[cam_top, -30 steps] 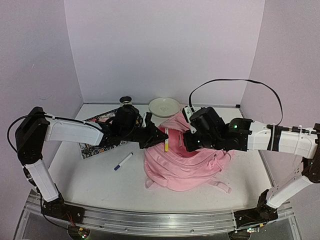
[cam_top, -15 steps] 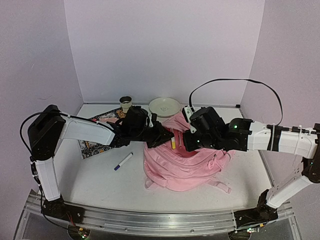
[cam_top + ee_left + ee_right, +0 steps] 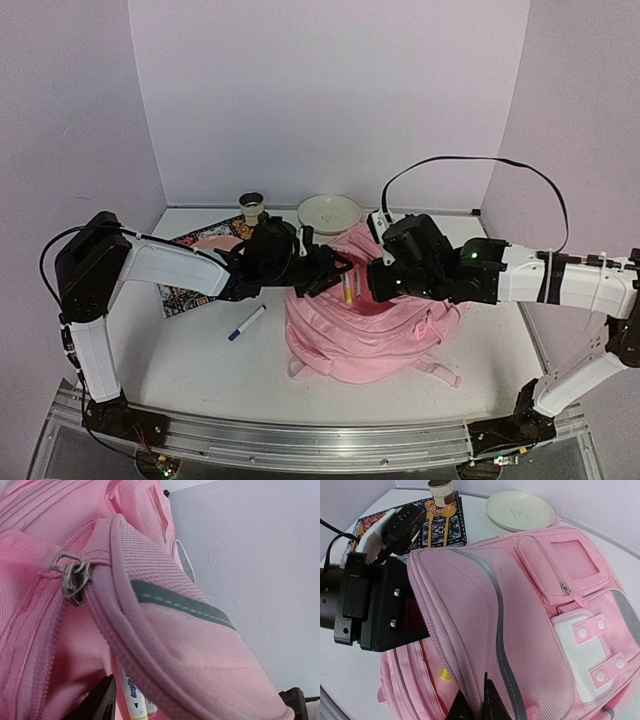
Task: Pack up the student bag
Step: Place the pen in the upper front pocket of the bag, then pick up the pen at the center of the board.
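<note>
Your left arm (image 3: 160,262) and right arm (image 3: 570,280) have white shells and black joints. Behind your right pincer (image 3: 477,707) are a looping black cable (image 3: 470,160) and a green light (image 3: 470,255). Silver screws (image 3: 395,593) dot the black block behind your left pincer (image 3: 330,273).

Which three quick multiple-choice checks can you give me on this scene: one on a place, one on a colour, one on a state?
1. The white pen with the blue end lies: A inside the student bag; B on the table, left of the bag; C on top of the bag.
2. The strip across the bag's lifted flap is: A grey; B green; C yellow.
3. The right fingers are: A open above the bag; B shut on the pen; C shut on the flap.

Answers: 1 B, the top view shows it on bare tabletop, apart from the bag. 2 A, both wrist views show a grey band on the pink fabric. 3 C, the right wrist view shows them pinched on the flap's edge.
</note>
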You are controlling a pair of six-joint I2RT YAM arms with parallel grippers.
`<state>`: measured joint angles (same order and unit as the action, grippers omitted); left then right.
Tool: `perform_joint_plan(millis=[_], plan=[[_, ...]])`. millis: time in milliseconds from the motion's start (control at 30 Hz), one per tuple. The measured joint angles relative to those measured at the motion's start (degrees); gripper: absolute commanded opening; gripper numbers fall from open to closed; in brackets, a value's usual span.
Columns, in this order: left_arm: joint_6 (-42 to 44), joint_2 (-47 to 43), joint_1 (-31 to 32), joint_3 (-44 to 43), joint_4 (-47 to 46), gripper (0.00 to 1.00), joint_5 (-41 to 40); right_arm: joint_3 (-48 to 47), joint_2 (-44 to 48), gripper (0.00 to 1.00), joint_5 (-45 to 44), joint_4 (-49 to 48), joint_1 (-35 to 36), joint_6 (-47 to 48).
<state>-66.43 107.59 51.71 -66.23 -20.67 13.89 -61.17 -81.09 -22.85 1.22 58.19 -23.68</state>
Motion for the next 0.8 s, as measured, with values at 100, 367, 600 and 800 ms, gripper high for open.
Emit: perform_joint_plan(millis=[100, 367, 600, 800], plan=[[2.4, -2.3, 0.1, 1.7, -0.4, 0.60, -0.4, 0.1, 0.2, 0.00, -0.1, -0.1, 0.0, 0.0], [10.3, -12.5, 0.0, 8.1, 2.4, 0.66, -2.3, 0.9, 1.0, 0.00, -0.6, -0.2, 0.3, 0.1], [20.9, -18.1, -0.3, 8.2, 15.8, 0.73, -7.9, 0.9, 1.0, 0.00, -1.4, -0.2, 0.4, 0.3], [27.5, -20.8, -1.6, 9.2, 28.0, 0.80, -15.0, 1.1, 1.2, 0.00, -2.1, -0.2, 0.5, 0.5]])
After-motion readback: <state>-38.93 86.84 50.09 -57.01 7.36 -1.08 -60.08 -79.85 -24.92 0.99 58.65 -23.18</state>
